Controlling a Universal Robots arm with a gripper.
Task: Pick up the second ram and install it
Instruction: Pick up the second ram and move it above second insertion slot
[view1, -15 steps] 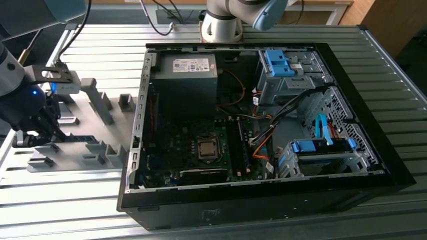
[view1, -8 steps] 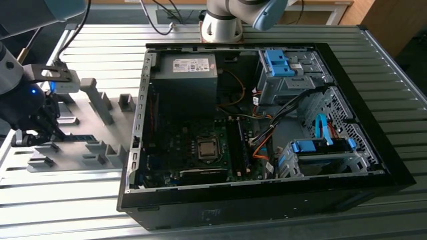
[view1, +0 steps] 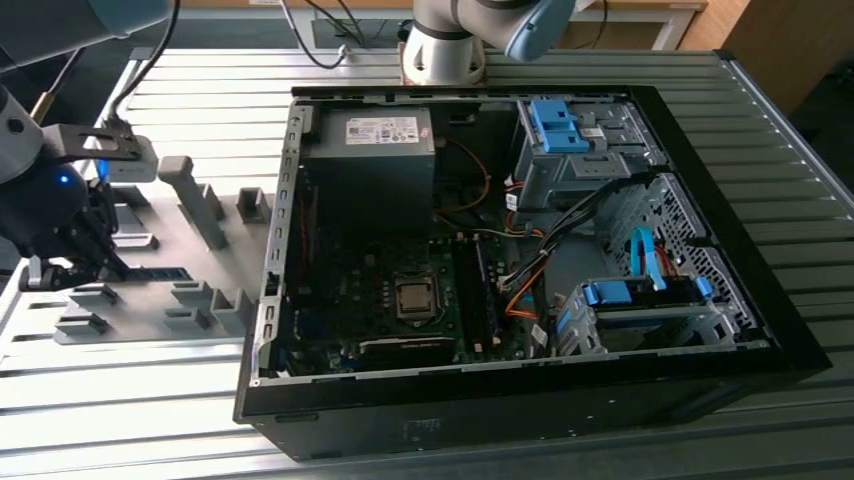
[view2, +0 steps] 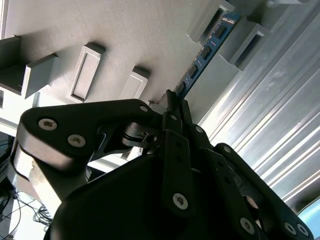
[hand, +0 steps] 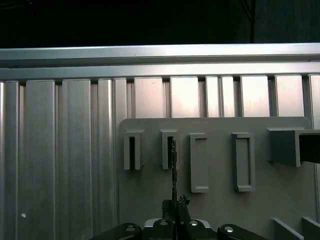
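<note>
The second ram is a slim blue board with dark chips, held on edge above the grey fixture blocks of the fixture plate. In the first wrist view the ram shows edge-on as a thin dark line, its far end above a slotted block. My gripper has its black fingers closed against the ram's near end, also seen in the first wrist view. In the exterior view the gripper stands over the plate at the exterior view's left, with the ram beside it.
The open computer case lies on the ribbed metal table, with the motherboard's memory slots near its middle. A power supply, blue drive-bay clips and orange cables are inside. Taller grey blocks stand on the plate.
</note>
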